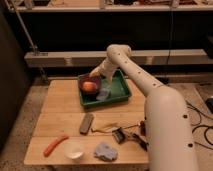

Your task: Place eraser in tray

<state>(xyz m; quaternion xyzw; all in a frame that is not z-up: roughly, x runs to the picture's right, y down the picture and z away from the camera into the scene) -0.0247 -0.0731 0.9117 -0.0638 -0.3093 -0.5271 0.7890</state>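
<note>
The dark grey eraser [86,123] lies on the wooden table [60,107], in front of the tray and apart from it. The green tray [122,92] stands at the back of the table. It holds a dark round bowl [88,84] with an orange fruit and a small bluish item [103,94]. My gripper [98,73] hangs over the tray's back left part, just above the bowl and far from the eraser. My white arm [145,85] reaches in from the lower right.
An orange carrot-like stick [55,145], a white cup [74,150] and a blue cloth [106,151] lie near the front edge. A black-and-metal clip [119,135] and a black-handled tool [140,139] lie at the right, by my arm. Shelving stands behind the table.
</note>
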